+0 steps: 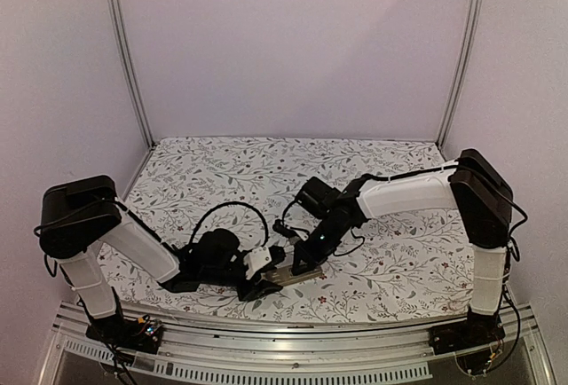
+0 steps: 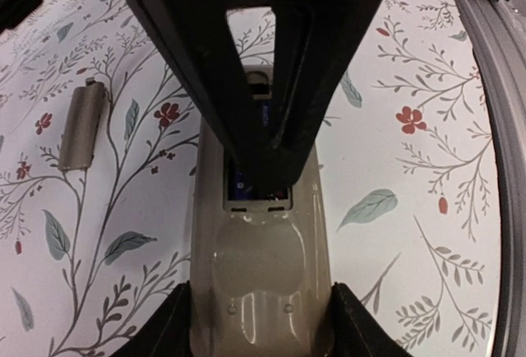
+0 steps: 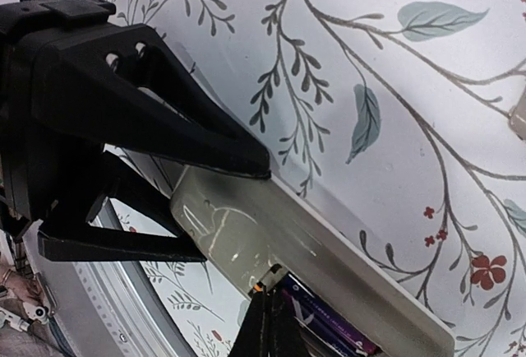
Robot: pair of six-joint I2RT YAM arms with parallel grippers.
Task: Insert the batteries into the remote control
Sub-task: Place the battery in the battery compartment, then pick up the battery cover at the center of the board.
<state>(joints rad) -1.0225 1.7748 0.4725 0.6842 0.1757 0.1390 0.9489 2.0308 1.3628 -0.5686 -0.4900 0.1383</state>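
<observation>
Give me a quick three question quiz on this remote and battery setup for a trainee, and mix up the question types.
1. True or false: the remote control lies with its buttons facing up.
2. Which gripper clamps the remote control by its long edges? A left, B right, C neither.
3. Fill in: the flat grey cover piece lies on the ____, apart from the remote control.
Key: 1 false, its tan back and open battery recess face up. 2 A, the left gripper; the right gripper, fingers shut, points into the recess. 3 table.
</observation>
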